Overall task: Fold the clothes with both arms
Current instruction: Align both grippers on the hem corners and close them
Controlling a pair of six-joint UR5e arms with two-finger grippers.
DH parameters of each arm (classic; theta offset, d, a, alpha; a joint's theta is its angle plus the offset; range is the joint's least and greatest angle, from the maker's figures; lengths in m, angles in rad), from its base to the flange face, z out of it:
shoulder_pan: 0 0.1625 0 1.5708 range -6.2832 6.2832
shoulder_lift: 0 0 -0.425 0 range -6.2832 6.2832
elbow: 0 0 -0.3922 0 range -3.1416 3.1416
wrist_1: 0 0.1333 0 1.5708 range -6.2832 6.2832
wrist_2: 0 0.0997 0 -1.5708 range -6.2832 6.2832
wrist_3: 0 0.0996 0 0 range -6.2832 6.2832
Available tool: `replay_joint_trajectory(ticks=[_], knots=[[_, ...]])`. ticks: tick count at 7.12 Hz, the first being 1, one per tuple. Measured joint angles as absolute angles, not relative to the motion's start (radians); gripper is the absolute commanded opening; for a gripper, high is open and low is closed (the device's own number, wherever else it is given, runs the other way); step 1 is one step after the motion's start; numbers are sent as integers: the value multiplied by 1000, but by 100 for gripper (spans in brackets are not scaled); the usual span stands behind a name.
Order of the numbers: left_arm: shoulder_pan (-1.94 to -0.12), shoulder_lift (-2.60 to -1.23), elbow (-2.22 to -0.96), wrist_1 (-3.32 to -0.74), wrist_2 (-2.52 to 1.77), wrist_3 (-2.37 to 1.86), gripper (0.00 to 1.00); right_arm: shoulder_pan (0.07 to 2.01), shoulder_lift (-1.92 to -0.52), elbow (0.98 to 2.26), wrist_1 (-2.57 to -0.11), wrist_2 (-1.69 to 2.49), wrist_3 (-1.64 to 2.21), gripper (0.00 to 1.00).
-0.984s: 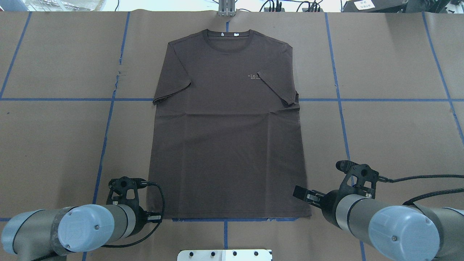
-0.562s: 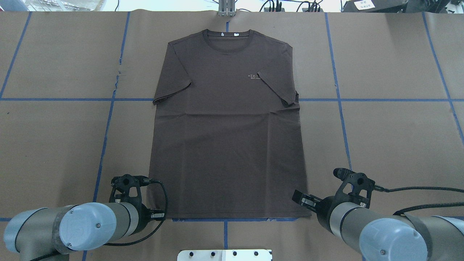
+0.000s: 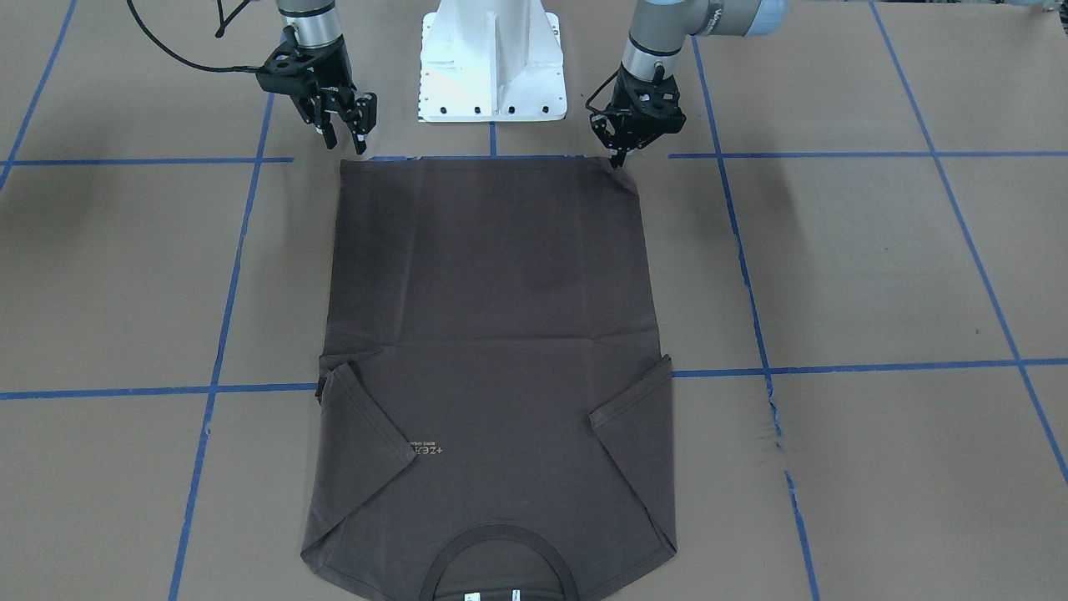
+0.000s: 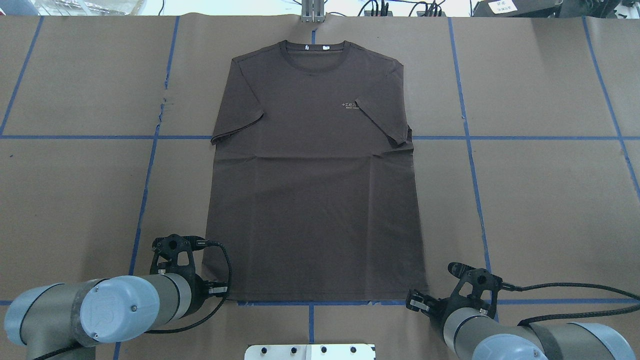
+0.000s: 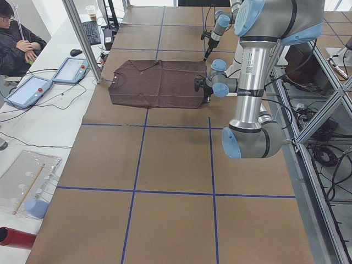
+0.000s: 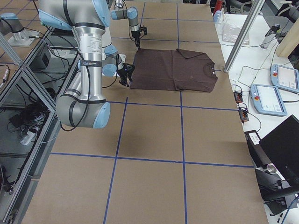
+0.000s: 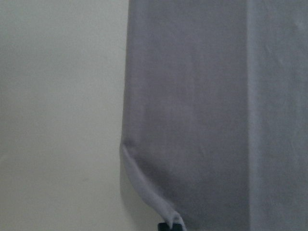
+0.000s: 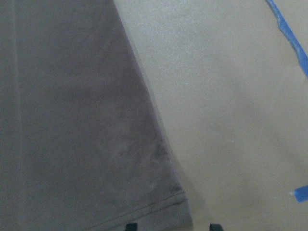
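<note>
Nearest, at the robot's edge of the brown-paper-covered worktop [image 4: 550,200]: white bolted pedestal base [image 3: 492,58], set between the two arms.

Next, dark brown-grey short-sleeved T-shirt [image 4: 315,190], one item, lying flat and face up. Its hem runs along a blue tape line [image 4: 310,303] just beyond the base.

Black two-finger left gripper [image 3: 619,157]: points down at the hem corner on the robot's left. Fingers [image 7: 166,226] are drawn narrow and pinch that corner. The cloth puckers into a raised ridge leading to them.

Black two-finger right gripper [image 3: 345,138]: at the opposite hem corner. Fingers [image 8: 131,226] are partly open. In the wrist view the corner lies between the two tips, ungripped. Whether the tips touch the cloth cannot be told.

Mid-worktop: shirt body smooth, with one faint crosswise crease below the sleeves. Both sleeves are folded inward over the chest. The right-hand sleeve partly covers the small pale chest print [image 4: 350,105].

Farthest: ribbed round collar [image 4: 315,50], at the worktop's far edge.
</note>
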State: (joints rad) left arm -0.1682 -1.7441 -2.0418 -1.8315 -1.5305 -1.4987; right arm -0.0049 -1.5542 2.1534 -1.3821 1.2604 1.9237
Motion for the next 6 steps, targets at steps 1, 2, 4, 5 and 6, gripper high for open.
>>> replay_joint_trajectory(ticks=[1,2,4,5,6], knots=[[-169,-1744,-2044,-1832,-1525,-1499,0,-8,-1555,2146,-1382,1258,1922,57],[-169,-1743,-2046,-1832,-1523,-1499,0,-8,-1554,2138,-1382,1256,1921,57],[-169,-1743,-2046,-1832,-1521,-1499,0,-10,-1551,2126,-1382,1255,1922,56],[-169,-1743,-2046,-1832,-1521,-1499,0,-10,-1550,2123,-1382,1254,1922,55],[-169,-1743,-2046,-1832,-1521,-1498,0,-10,-1550,2121,-1382,1252,1922,54]])
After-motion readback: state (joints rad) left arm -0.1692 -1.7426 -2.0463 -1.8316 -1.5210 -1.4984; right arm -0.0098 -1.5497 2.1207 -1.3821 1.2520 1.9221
